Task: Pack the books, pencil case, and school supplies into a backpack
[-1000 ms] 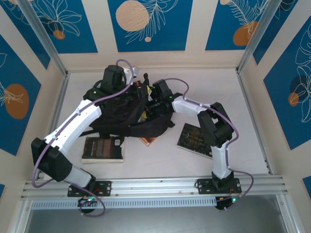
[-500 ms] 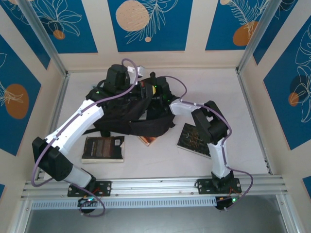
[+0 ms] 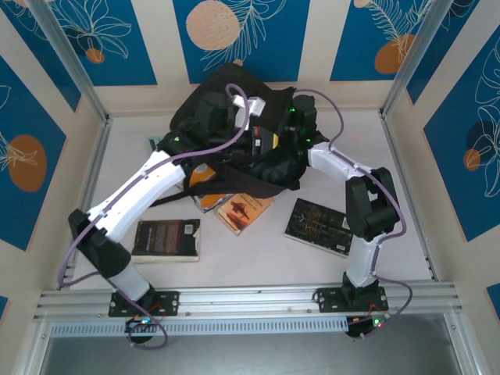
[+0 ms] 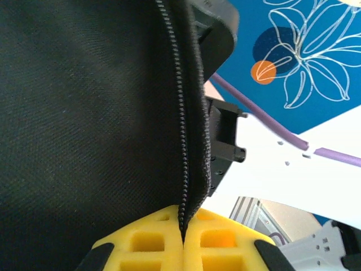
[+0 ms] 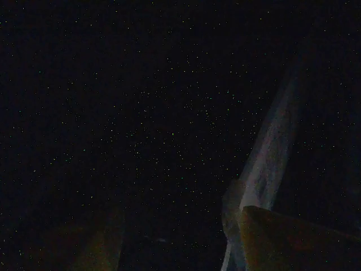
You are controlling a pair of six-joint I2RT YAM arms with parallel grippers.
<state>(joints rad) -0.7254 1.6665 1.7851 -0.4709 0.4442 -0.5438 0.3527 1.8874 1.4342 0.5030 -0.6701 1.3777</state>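
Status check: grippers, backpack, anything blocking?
Left gripper shut on backpack zipper edge, bag held up. Right gripper inside bag, too dark to tell its state. Books lie on table, unpacked.

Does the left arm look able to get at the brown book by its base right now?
Probably not: the left gripper is shut on the backpack at its zipper, though the brown book lies uncovered.
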